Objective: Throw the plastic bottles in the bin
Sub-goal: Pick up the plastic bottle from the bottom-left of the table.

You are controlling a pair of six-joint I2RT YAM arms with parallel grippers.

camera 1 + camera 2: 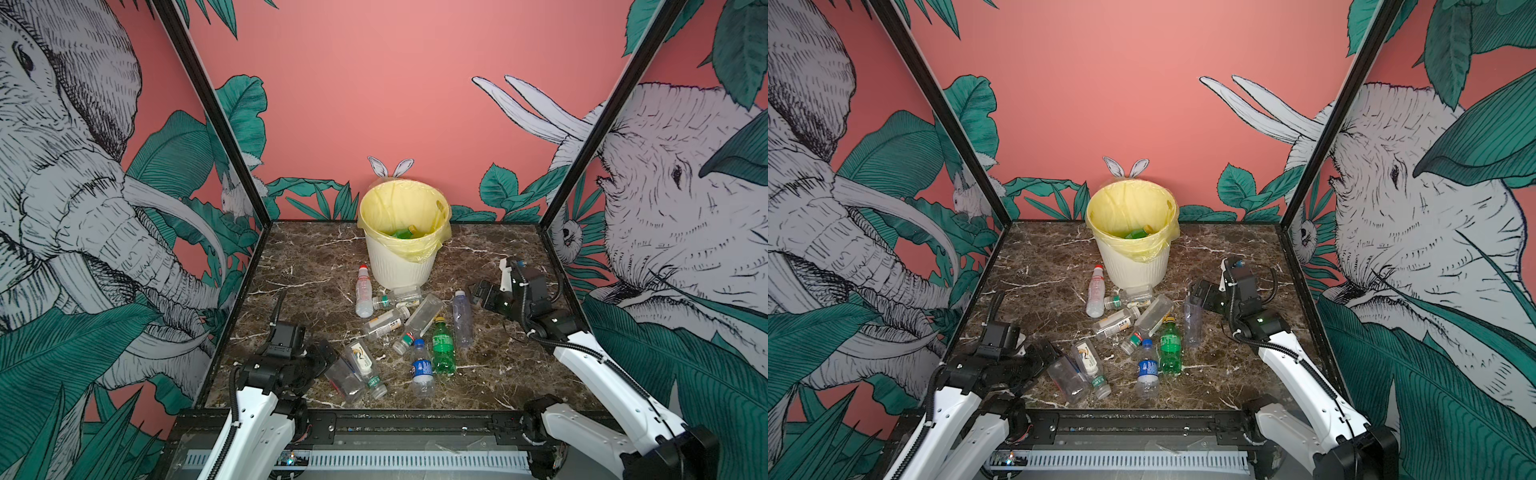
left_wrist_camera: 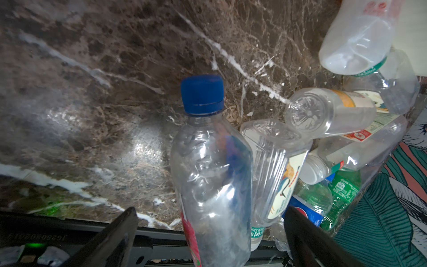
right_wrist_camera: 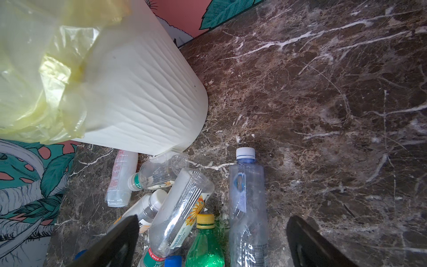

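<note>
Hardest to make out first. Inside the bin [image 1: 401, 270], only a binned green bottle [image 1: 404, 233] with a yellow cap in sight, tilted, cap toward the far right. Anything deeper hidden by the near wall and the yellow bag [image 1: 419, 249]. Both arms cut off at the near edge in both top views.

At the near left, between the wide-spread fingers of the left pincer [image 2: 210, 211], a blue-capped clear bottle [image 2: 208, 173]. Gap on either side, nothing gripped, base cut off by the frame. Cap not to be found in the top views.

Right pincer [image 3: 213, 217] gaping too, empty, just right of the pale blue bottle [image 1: 462, 318].

Stands upright at the far middle of the surface [image 1: 519, 374], that bin, mouth up. From its foot toward the near left, bottles on their sides in a loose heap:
- Cap far, base near: the red-capped bottle [image 1: 363, 293], the pale blue bottle, the green bottle [image 1: 442, 351] and the blue-label bottle [image 1: 422, 370].
- Cap near: the bird-label bottle [image 1: 365, 361], and, slanting near-left, the square clear bottle [image 1: 419, 318].
- Crosswise: the white-capped bottle [image 1: 384, 323], cap right, and the bin-foot bottle [image 1: 399, 296], against the bin, white cap left.

Print:
- A red, white and blue roundel on the blue label.
- A drawn bird on the bird label.
- Red lettering on the red-capped bottle.
- A red strip on the blue-capped clear bottle.
- Every word too small or blurred to read.
</note>
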